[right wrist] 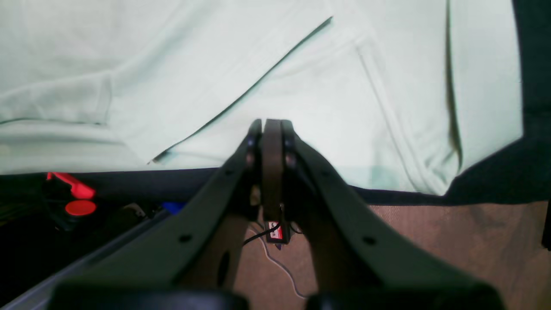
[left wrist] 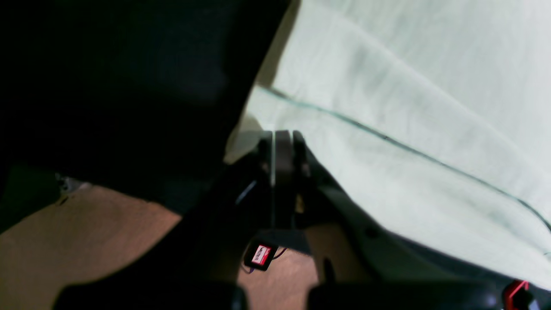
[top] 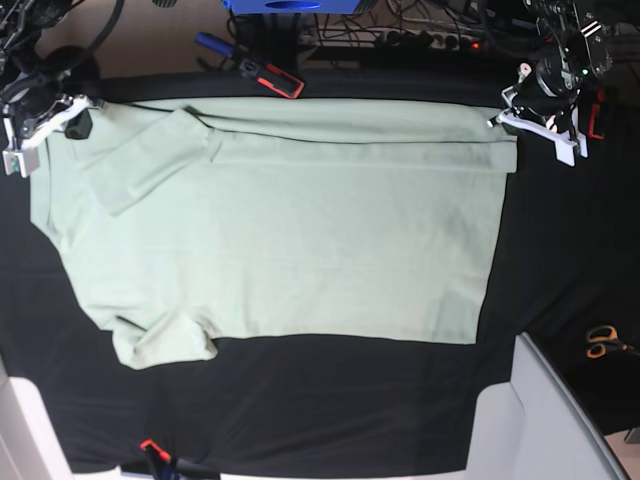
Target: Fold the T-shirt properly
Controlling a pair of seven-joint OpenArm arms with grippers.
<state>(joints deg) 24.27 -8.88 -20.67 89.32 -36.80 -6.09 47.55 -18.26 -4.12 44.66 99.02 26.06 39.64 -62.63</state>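
Base view, black table cloth (top: 330, 400), scissors (top: 600, 342), perhaps cables (top: 420, 30)

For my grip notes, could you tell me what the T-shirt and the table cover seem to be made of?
T-shirt: looks like a soft matte knit, probably cotton; it lies limp with gentle creases and stitched hems.
Table cover: seems a black matte cloth, with no shine; its weave is too dark to tell.
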